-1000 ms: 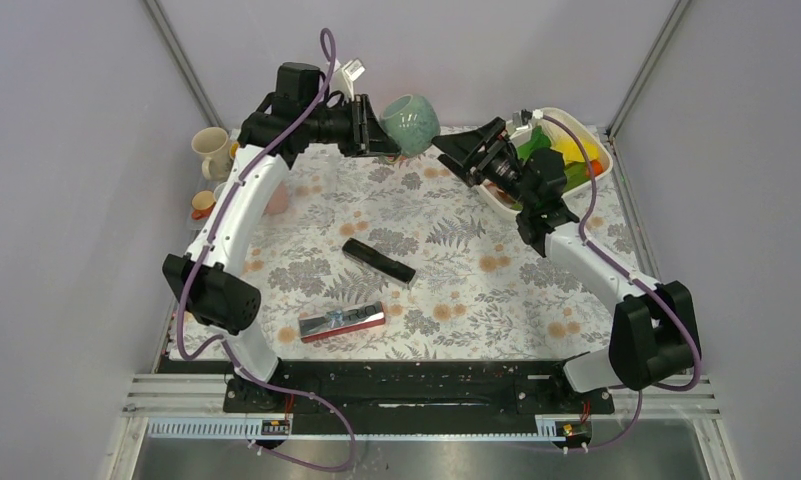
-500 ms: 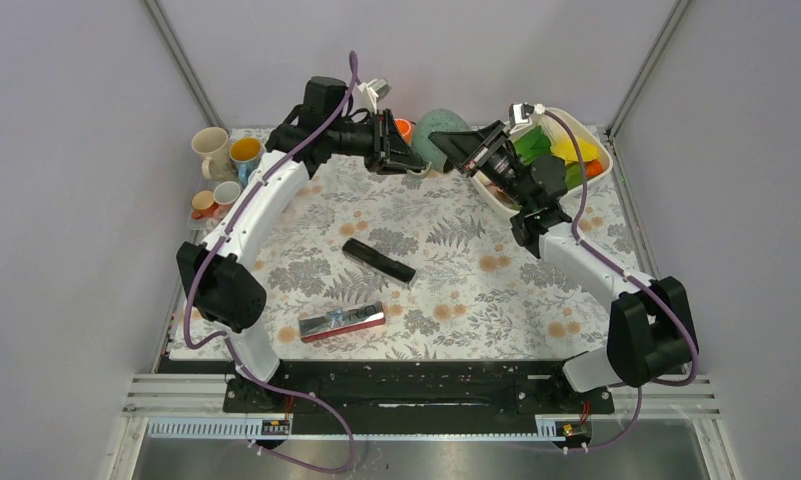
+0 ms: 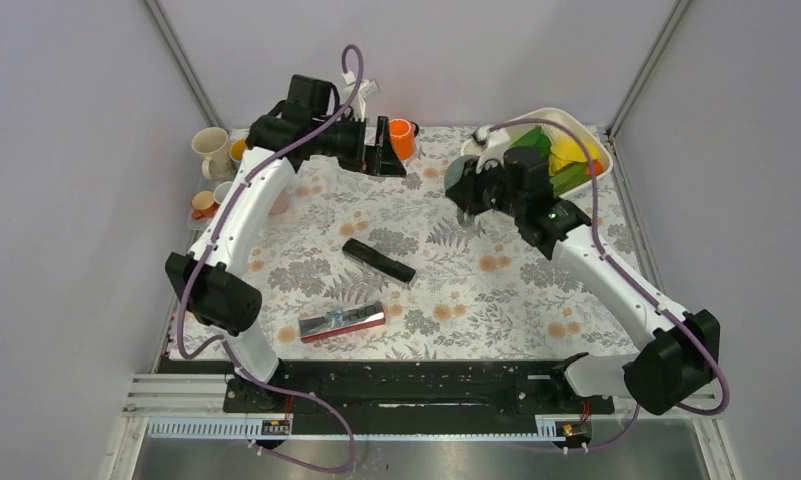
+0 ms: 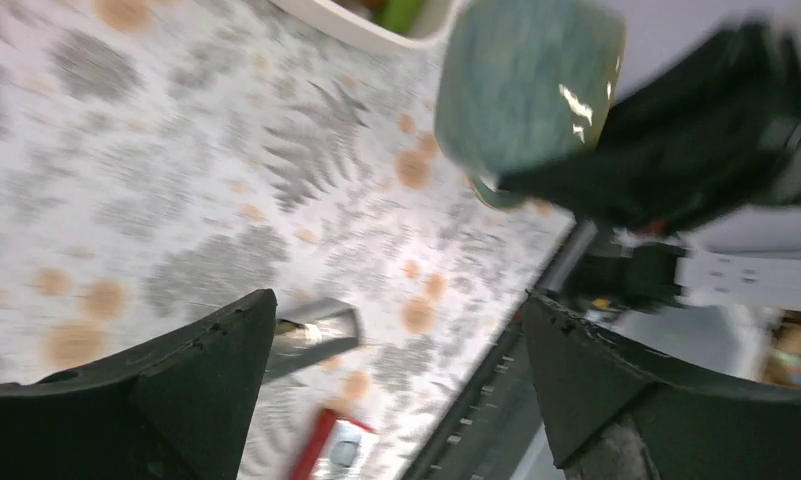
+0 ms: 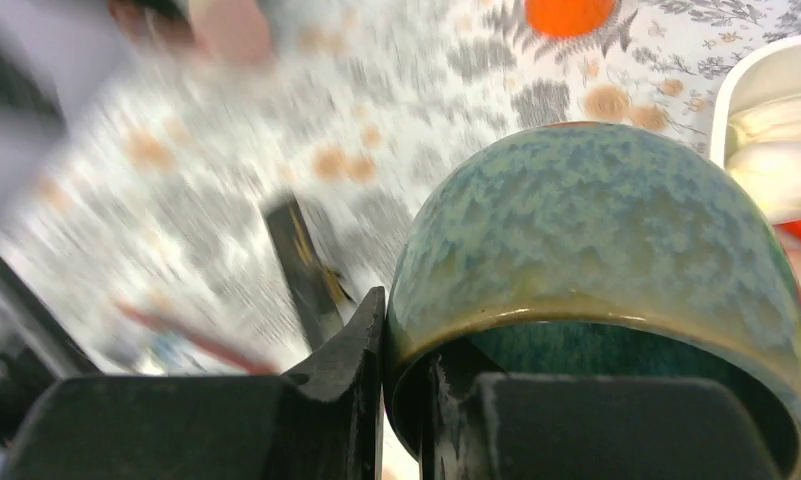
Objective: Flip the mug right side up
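The mug [image 5: 596,230] is glazed mottled green and hangs off the table in my right gripper [image 5: 404,370]. That gripper is shut on the mug's rim, one finger outside the wall and one inside the mouth. In the top view the mug [image 3: 460,182] shows under the right wrist, left of the white tub, with my right gripper [image 3: 473,192] partly covering it. The left wrist view shows the mug [image 4: 524,85] held by the black right gripper, well away from my left gripper [image 4: 396,340]. My left gripper [image 3: 384,158] stands open and empty at the back of the table.
An orange cup [image 3: 401,138] sits just right of the left gripper. Mugs [image 3: 212,150] cluster at the far left. A white tub [image 3: 576,125] of coloured items stands back right. A black bar [image 3: 377,261] and a red-and-silver object [image 3: 342,322] lie mid-table.
The left gripper opened, let go of the mug and drew back left. The right gripper shut on the mug's rim and carried it down and nearer, towards mid-table.
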`<state>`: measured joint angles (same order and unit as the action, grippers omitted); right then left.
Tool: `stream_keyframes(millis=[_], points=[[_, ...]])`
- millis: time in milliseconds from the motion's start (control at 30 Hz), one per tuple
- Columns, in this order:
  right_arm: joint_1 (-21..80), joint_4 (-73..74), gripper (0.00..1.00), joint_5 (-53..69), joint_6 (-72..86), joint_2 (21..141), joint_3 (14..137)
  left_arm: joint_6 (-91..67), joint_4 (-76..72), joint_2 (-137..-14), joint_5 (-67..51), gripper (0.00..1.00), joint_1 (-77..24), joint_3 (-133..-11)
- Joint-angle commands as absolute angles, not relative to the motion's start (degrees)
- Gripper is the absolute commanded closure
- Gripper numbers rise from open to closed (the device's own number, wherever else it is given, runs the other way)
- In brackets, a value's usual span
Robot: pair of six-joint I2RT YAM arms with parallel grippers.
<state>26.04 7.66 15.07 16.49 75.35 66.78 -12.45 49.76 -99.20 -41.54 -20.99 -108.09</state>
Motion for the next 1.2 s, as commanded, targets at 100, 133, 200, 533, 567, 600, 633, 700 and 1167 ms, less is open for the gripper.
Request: stream_keyframes(millis=[100, 133, 200, 533, 567, 600, 633, 700, 1167], points=[[45.3, 24.7, 1.00, 2.6, -48.5, 68.0, 66.7, 4.9, 59.7, -98.9, -28.9, 0.01, -24.6, -126.7], [46.9, 25.3, 1.00, 0.6, -52.0, 68.0, 66.8, 5.5, 60.3, -99.0, -28.6, 0.01, -25.6, -127.6], [49.4, 29.0, 1.00, -5.1, -57.4, 69.1, 68.7, 7.6, 61.9, -99.1, -28.7, 0.01, -27.9, -128.2], [56.2, 38.5, 1.00, -18.8, -66.6, 75.0, 76.7, 18.2, 68.4, -99.1, -20.7, 0.01, -41.3, -126.0], [56.4, 39.8, 1.00, -19.1, -65.6, 76.0, 77.8, 18.3, 67.7, -99.0, -18.4, 0.01, -42.0, -125.0], [56.7, 40.7, 1.00, -19.6, -64.7, 76.8, 79.0, 17.9, 66.4, -98.9, -16.4, 0.01, -42.4, -124.0], [57.0, 41.4, 1.00, -20.1, -63.6, 77.5, 79.9, 17.0, 64.8, -98.9, -13.8, 0.01, -42.6, -122.8], [57.6, 41.9, 1.00, -20.7, -62.3, 78.7, 81.1, 16.0, 61.9, -99.1, -10.5, 0.01, -43.0, -121.0], [59.6, 38.5, 1.00, -21.6, -55.4, 80.2, 83.5, 14.3, 43.0, -100.3, 8.0, 0.89, -43.3, -106.3]])
